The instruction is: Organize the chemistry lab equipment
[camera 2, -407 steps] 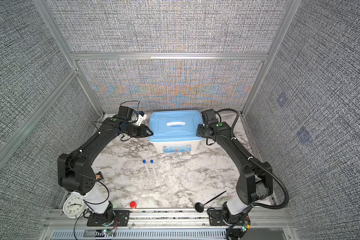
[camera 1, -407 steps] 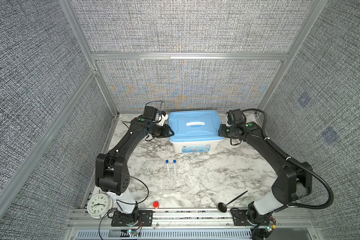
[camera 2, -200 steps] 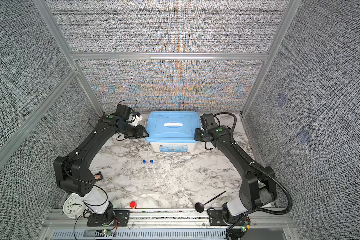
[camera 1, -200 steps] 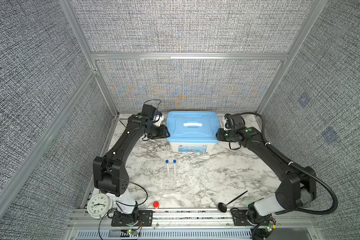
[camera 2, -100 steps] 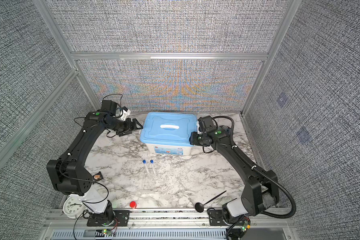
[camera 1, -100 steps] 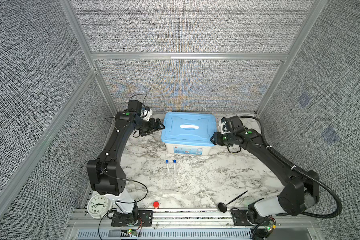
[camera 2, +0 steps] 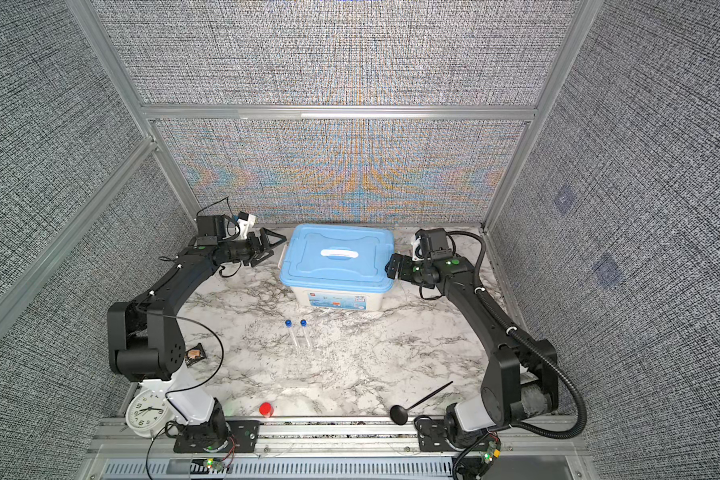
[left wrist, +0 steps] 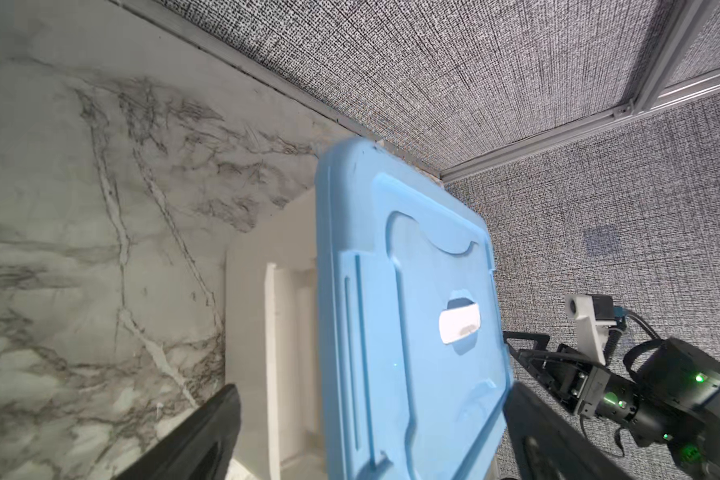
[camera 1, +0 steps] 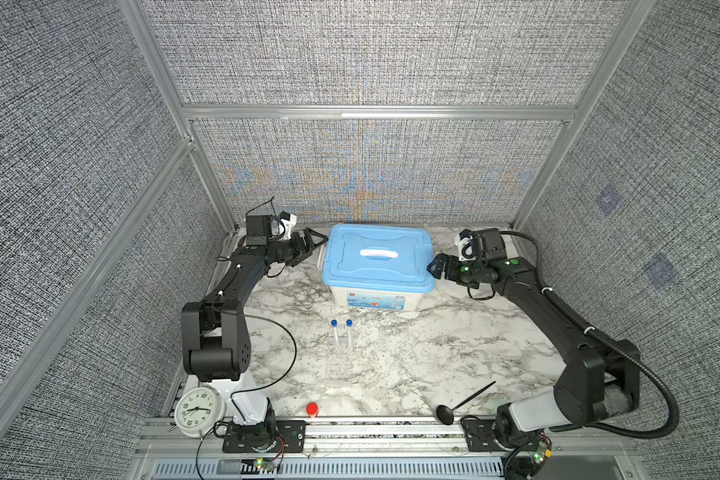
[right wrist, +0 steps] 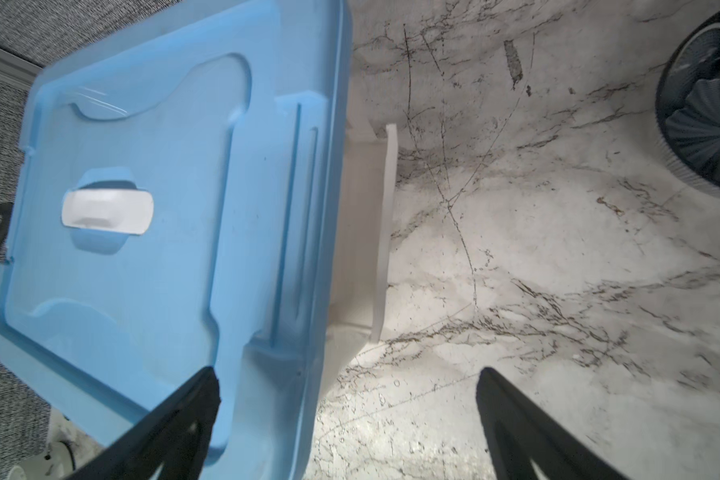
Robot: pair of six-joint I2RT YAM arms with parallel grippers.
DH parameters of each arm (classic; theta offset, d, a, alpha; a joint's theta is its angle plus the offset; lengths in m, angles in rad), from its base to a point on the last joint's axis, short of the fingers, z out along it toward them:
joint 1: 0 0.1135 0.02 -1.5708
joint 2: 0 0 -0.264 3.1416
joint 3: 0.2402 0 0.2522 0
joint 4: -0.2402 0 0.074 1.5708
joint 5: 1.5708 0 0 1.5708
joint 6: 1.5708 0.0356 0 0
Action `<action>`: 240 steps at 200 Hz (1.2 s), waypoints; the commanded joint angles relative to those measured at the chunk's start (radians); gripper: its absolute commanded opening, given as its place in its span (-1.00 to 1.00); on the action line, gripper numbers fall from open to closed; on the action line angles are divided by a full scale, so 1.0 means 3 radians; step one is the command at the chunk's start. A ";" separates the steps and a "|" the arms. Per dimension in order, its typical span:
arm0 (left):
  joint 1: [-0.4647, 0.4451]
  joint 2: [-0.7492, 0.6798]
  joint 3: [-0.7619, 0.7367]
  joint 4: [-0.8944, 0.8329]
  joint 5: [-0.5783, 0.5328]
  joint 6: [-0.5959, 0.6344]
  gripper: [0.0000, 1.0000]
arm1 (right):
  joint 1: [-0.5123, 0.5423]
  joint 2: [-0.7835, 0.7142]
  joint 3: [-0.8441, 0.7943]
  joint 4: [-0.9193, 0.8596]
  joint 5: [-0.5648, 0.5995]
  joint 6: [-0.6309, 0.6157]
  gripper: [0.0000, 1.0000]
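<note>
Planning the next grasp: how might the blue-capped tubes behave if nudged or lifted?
The blue-capped tubes stand upright on the marble table, so a nudge would probably tip them over. Thin and clear, they look light and possibly slippery.

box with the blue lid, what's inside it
Nothing inside shows. The blue lid covers the whole box, with only its white handle on top. The white walls show no contents in any view, so what it holds cannot be told.
</note>
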 commanded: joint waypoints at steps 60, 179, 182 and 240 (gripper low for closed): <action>0.0003 0.0210 -0.0041 0.0194 0.0133 0.0237 0.92 | -0.0190 0.0348 -0.0285 0.1049 -0.1067 0.0490 0.76; -0.0161 0.0310 0.0075 -0.0079 0.0066 0.0329 0.51 | -0.0121 0.0365 -0.0090 0.0671 -0.0766 0.0360 0.28; -0.0163 0.0305 0.0080 -0.0100 0.0046 0.0338 0.49 | -0.0109 0.0374 -0.0068 0.0625 -0.0739 0.0329 0.27; -0.0217 0.0211 0.0129 -0.0247 -0.0208 0.0419 0.29 | 0.0131 0.0441 0.0275 0.0035 -0.0147 -0.0071 0.14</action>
